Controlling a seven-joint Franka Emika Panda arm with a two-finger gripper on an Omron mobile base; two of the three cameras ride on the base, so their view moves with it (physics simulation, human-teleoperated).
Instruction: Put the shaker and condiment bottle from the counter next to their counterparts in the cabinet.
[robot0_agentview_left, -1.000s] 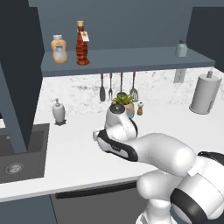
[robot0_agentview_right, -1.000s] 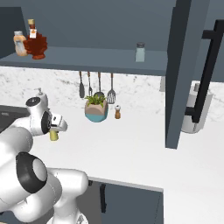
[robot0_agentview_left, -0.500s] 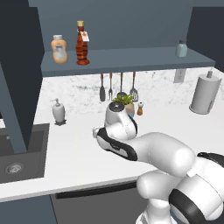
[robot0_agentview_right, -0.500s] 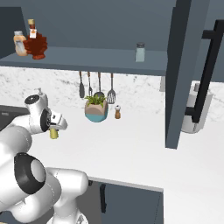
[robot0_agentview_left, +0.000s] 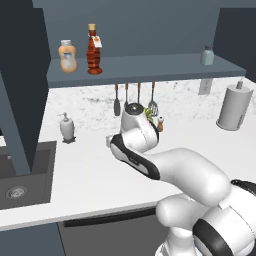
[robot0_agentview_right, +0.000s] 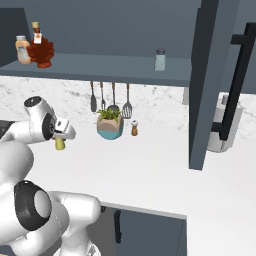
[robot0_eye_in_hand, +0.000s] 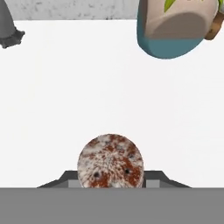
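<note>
My gripper (robot0_agentview_right: 60, 138) is shut on the shaker (robot0_agentview_right: 60, 144), a small yellow-olive cylinder held upright above the white counter (robot0_agentview_right: 150, 165). In the hand view its speckled brown cap (robot0_eye_in_hand: 110, 162) sits between my fingertips. In the left base view my own arm hides the hand and the shaker. The condiment bottle (robot0_agentview_left: 93, 50), tall, ribbed and dark red, stands on the cabinet shelf (robot0_agentview_left: 150, 67) next to the squat orange bottle (robot0_agentview_left: 67, 56). The pale grey-green shaker (robot0_agentview_right: 160, 60) stands farther right on that shelf, above and to the right of my gripper.
A teal plant pot (robot0_agentview_right: 110, 127) and a tiny pepper mill (robot0_agentview_right: 134, 128) stand by the wall under hanging utensils (robot0_agentview_right: 110, 97). A soap dispenser (robot0_agentview_left: 66, 127) and sink (robot0_agentview_left: 20, 175) lie left. A paper towel roll (robot0_agentview_left: 232, 107) and a dark cabinet panel (robot0_agentview_right: 207, 85) stand right.
My hand has risen a little with the shaker in it; the grip is unchanged. Nothing else has moved.
</note>
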